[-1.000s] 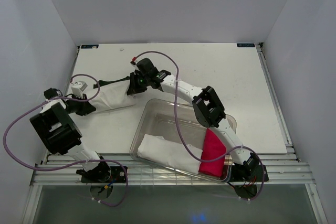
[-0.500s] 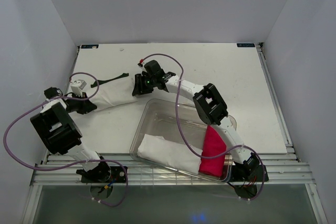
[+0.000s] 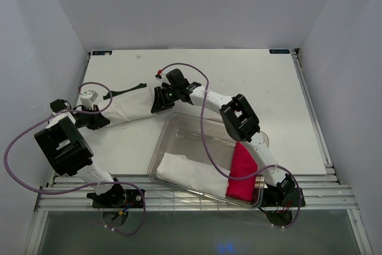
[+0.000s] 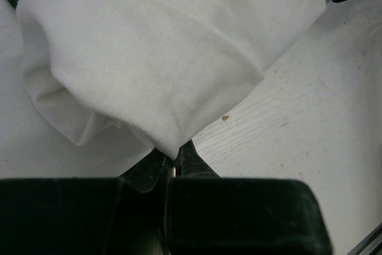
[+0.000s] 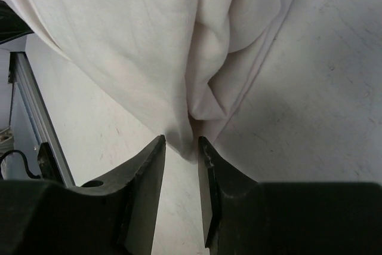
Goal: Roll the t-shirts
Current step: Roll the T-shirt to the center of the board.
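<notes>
White tabletop (image 3: 239, 76), with the white t-shirt (image 3: 128, 107) lying between my two arms.
My left gripper (image 4: 173, 162) is clamped tight on a folded corner. My right gripper (image 5: 181, 147) stands slightly parted at the other end, with the cloth edge dipping between its tips, unpinched.

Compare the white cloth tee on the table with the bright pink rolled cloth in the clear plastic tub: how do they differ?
The white cloth tee lies on the table; the bright pink rolled cloth sits in the clear plastic tub. The tee is stretched long and loose; the pink cloth is a compact bundle. The left gripper pinches the tee; no gripper holds the pink cloth. Both are soft fabric.
</notes>
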You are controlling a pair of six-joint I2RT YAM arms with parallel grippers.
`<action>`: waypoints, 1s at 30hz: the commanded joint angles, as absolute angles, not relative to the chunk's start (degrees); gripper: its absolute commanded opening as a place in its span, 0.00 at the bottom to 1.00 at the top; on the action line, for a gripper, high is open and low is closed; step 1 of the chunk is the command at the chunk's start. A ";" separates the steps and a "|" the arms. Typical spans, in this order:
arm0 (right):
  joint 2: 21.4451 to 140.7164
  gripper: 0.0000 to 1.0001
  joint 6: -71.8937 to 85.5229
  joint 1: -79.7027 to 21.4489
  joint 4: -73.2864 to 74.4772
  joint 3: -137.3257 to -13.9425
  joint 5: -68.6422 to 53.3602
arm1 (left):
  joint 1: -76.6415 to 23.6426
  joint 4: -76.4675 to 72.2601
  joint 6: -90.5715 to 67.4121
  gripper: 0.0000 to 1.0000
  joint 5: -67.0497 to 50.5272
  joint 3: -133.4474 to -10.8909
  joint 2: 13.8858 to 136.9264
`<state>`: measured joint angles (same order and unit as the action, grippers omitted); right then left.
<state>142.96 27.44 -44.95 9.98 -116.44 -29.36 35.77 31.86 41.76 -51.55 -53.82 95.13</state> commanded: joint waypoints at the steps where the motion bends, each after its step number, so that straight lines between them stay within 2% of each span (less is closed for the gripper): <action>1: 140.36 0.34 27.51 -45.53 7.21 -117.60 -32.43 | 35.77 31.20 42.36 0.00 -52.47 -54.49 92.81; 4: 141.15 0.25 28.39 -45.53 6.59 -117.42 -32.43 | 35.77 31.20 42.10 0.00 -52.82 -54.75 92.99; 5: 141.94 0.19 29.08 -45.53 6.59 -117.86 -32.17 | 35.77 31.20 42.10 0.00 -52.82 -54.93 93.08; 9: 142.56 0.08 29.62 -45.44 6.59 -118.65 -30.50 | 35.77 31.99 43.32 0.00 -51.77 -55.28 92.81; 14: 140.10 0.08 29.00 -44.13 6.68 -118.04 -29.18 | 35.77 34.97 47.19 0.00 -49.05 -57.21 93.86; 19: 135.19 0.08 26.20 -42.19 6.68 -112.43 -26.64 | 36.39 39.72 52.46 0.00 -46.15 -62.21 97.03; 30: 136.58 0.08 25.84 -43.24 7.99 -114.26 -27.34 | 36.39 45.00 57.56 0.00 -45.97 -63.98 98.61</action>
<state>138.91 27.79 -43.92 7.18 -112.66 -29.23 35.66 43.72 53.98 -48.21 -62.39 99.11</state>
